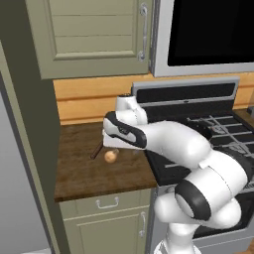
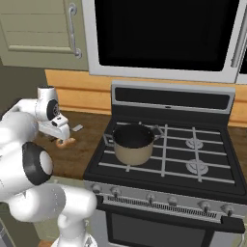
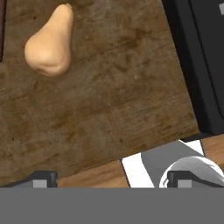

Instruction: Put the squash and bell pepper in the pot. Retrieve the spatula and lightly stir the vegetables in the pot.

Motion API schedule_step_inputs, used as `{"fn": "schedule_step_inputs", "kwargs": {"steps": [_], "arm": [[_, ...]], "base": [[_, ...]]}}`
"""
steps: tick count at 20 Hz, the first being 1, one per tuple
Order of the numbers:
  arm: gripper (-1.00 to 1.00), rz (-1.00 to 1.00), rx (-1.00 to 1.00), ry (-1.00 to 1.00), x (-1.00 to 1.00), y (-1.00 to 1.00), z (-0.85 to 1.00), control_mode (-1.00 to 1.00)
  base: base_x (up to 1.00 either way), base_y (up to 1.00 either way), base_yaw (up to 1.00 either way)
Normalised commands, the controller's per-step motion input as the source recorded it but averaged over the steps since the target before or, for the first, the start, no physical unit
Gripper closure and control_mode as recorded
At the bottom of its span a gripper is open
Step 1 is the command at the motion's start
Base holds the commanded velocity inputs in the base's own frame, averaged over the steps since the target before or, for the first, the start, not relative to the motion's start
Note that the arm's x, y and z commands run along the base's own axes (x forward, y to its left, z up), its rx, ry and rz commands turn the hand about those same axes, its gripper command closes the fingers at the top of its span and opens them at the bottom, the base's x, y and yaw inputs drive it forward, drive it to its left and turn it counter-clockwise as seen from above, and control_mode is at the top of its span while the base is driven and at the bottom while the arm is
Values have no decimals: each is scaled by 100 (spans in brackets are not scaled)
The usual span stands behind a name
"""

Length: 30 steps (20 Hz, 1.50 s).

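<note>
squash (image 3: 48,43) lies on counter (image 3: 113,100) left of pot (image 2: 133,143) | my gripper (image 3: 111,178) above it, jaws wide, nothing held, ready to descend

The white arm (image 1: 198,163) bends forward and left, wrist pointing down over the worktop's right edge; gripper (image 3: 111,177) spread wide, its 2 fingertips (image 3: 43,178) gripping nothing.

Arm (image 1: 198,163): glossy white rounded segments with black bands at the joints. Wrist housing white with a black cap. Gripper (image 3: 111,179): two small, dark grey, square-edged finger tips.
</note>
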Motion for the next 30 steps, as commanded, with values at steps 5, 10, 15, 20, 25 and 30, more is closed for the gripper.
{"fn": "schedule_step_inputs", "kwargs": {"steps": [5, 10, 15, 20, 25, 30], "arm": [[-100, -2, 0, 9, 56, 35, -43, -100], [-100, -4, 0, 2, 53, 23, -41, -100], [-100, -6, -2, 0, 38, 7, -38, -100], [-100, -10, -7, 0, 8, 0, -28, -100], [-100, -6, -4, 0, 17, 0, -24, -100], [-100, -1, 0, -6, 29, 0, -24, -100]], "base": [[0, 0, 0], [0, 0, 0], [0, 0, 0], [0, 0, 0], [0, 0, 0], [0, 0, 0]]}}
